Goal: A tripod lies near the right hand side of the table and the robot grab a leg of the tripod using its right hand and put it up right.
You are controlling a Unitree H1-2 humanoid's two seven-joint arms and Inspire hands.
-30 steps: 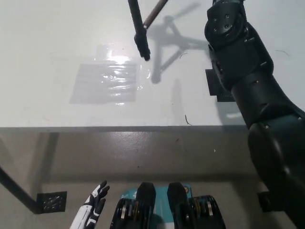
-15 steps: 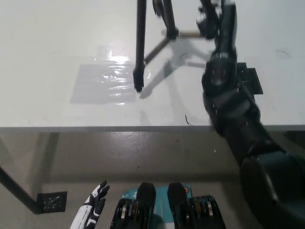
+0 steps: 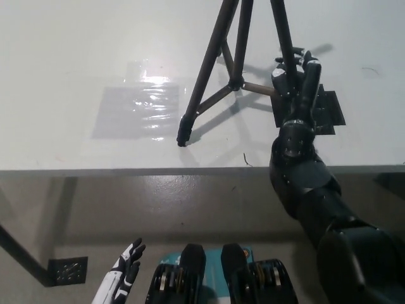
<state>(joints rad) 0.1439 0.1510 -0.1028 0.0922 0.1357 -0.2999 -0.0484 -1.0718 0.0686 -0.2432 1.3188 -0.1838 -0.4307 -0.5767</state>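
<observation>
a white surface (image 3: 76, 57) fills the upper part of the view, with a shiny patch of clear tape (image 3: 140, 111) left of middle, a black mat (image 3: 326, 111) toward the right, and a grey floor below its front edge. the black tripod (image 3: 231, 69) stands on the right half of the surface, legs spread, its long axis rising toward the camera and out past the top edge, one foot planted just beside the tape. the black right hand (image 3: 294, 73) is closed around the right leg over the mat, while the white left hand (image 3: 123, 272) rests low at bottom left with fingers apart, holding nothing.
</observation>
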